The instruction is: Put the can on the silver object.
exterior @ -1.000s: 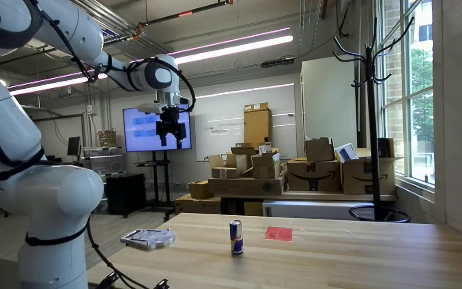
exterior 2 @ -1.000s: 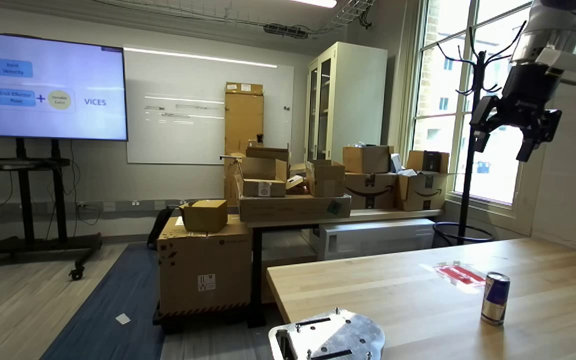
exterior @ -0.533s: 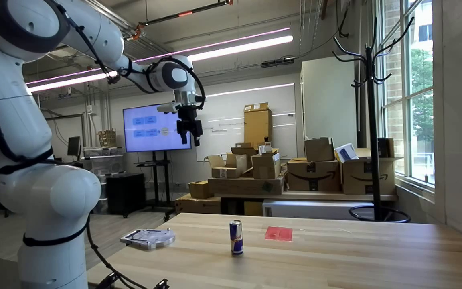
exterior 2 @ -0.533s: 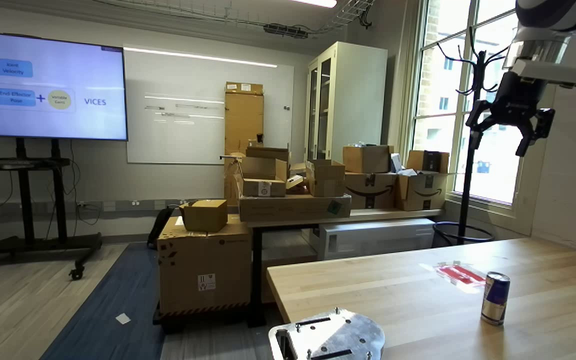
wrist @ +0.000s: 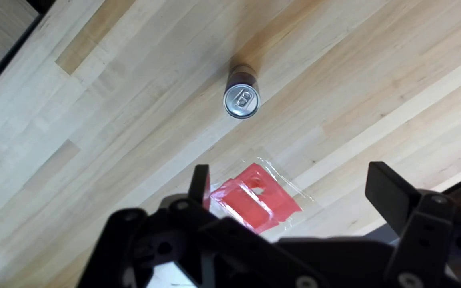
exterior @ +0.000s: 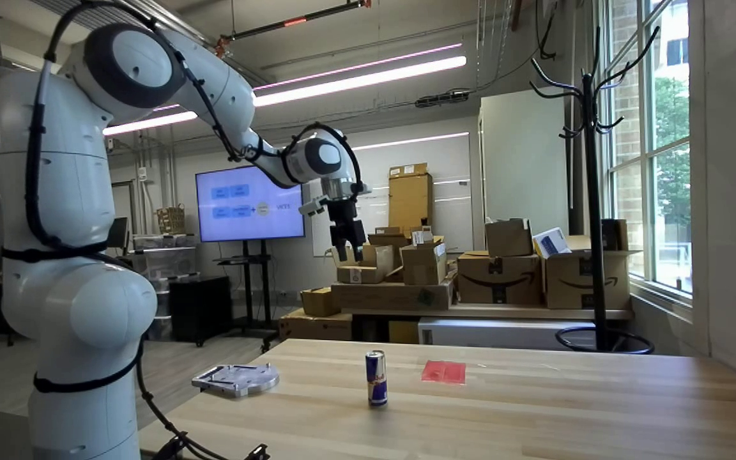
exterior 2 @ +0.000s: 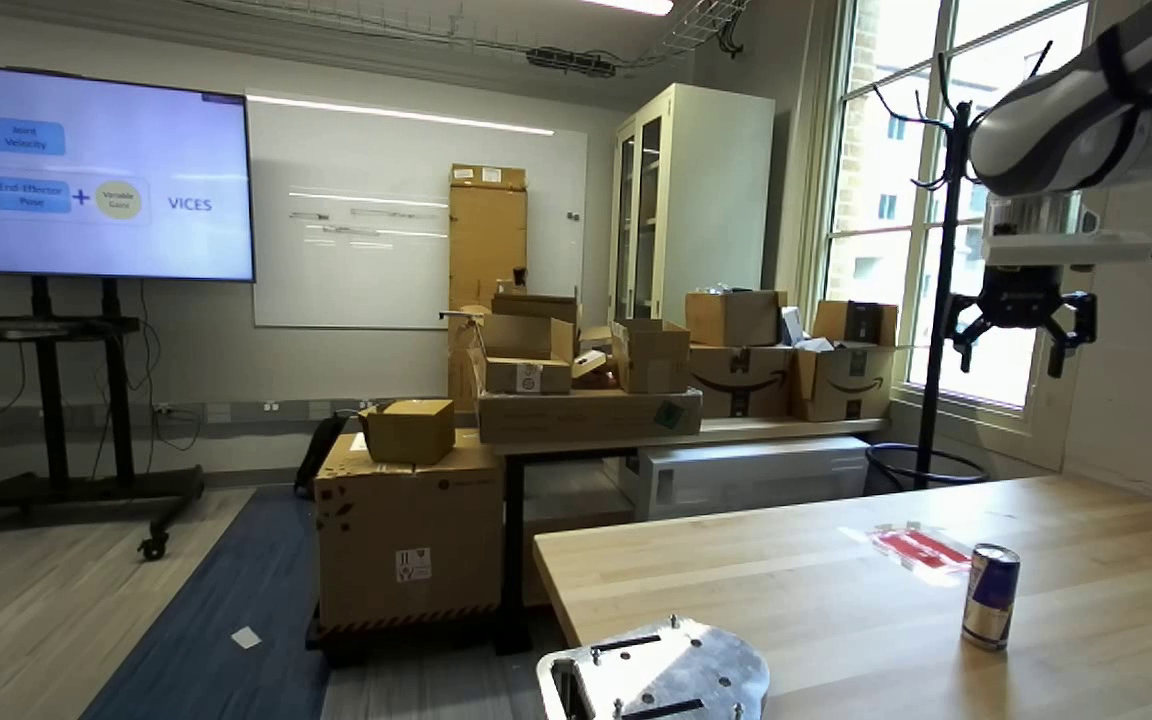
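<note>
- My black two-fingered claw (exterior 2: pixel 1010 362) hangs at the right of the frame in an exterior view, high over the pale wooden table (exterior 2: pixel 786 580). Its fingers are spread wide with nothing held between them, ready, I judge, to straddle something slim.
- The slim, dark blue and silvery metal drink can (exterior: pixel 376 378) stands upright on the table, near the lower middle of the frame in an exterior view. Upright like that, I expect it offers its sides to a grasp from above.
- The low, flat silvery metal plate with dark slots (exterior: pixel 237 379) lies at the lower left of that frame, by the table's edge. Its broad top should suit as the can's landing spot, though slots and raised bits could tip it.
- A flat, glossy red piece (wrist: pixel 272 200) shows in the lower middle of the wrist view, framed by the fingertips but down on the table. The can appears higher, at upper centre, so I think I must shift over to it before lowering.
</note>
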`<action>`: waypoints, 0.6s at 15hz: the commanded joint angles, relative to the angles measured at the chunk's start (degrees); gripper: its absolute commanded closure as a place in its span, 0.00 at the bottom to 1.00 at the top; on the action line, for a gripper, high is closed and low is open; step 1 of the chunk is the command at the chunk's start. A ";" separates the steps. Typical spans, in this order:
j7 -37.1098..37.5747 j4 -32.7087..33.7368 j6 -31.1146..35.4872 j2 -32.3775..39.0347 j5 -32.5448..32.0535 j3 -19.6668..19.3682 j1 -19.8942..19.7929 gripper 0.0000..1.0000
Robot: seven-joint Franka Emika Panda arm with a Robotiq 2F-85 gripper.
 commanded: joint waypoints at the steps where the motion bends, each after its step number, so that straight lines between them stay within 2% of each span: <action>1: 2.65 4.46 0.51 8.42 -0.30 -1.19 0.14 0.00; 9: -0.47 5.29 8.76 18.15 6.69 -3.98 -0.83 0.00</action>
